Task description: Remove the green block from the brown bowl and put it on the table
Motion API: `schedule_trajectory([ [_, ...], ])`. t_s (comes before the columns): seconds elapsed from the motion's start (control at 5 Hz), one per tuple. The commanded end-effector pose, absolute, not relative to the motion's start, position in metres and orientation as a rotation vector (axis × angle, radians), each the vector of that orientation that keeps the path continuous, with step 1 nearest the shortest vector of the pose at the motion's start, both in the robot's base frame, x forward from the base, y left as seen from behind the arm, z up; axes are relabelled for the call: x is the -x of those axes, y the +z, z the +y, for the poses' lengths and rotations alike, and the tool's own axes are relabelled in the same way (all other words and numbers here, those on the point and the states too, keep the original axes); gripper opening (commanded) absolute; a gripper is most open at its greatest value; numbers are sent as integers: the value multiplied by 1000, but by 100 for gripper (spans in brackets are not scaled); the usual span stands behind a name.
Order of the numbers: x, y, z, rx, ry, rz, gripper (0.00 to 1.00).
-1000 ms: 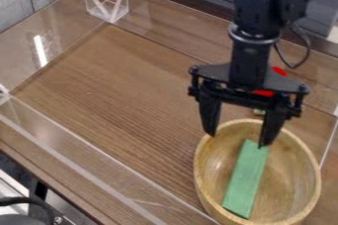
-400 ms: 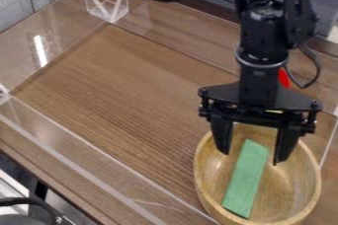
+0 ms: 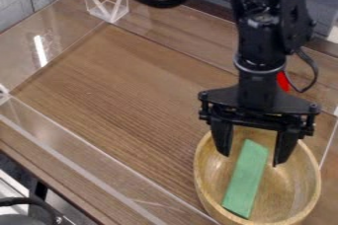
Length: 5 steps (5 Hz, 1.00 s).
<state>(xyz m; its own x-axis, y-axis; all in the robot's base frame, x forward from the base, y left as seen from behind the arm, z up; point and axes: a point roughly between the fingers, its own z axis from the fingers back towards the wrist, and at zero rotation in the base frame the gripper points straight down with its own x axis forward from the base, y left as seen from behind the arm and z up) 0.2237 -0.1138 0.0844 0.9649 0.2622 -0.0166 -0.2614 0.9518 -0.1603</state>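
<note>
Showing no readable writing, green block [image 3: 244, 180] lies in brown bowl [image 3: 209, 185].

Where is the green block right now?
In the camera view, the green block lies inside the brown bowl at the lower right of the table, directly beneath the open gripper.

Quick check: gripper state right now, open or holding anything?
Gripper: open, fingers spread wide above the green block in the brown bowl, holding nothing.
</note>
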Motion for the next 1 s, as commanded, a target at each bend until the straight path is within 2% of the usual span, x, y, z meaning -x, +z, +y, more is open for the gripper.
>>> schedule_trajectory([
  [0.0,-227,97,-117,186,248,-61,100],
  [0.8,-231,93,-115,174,245,-81,100],
])
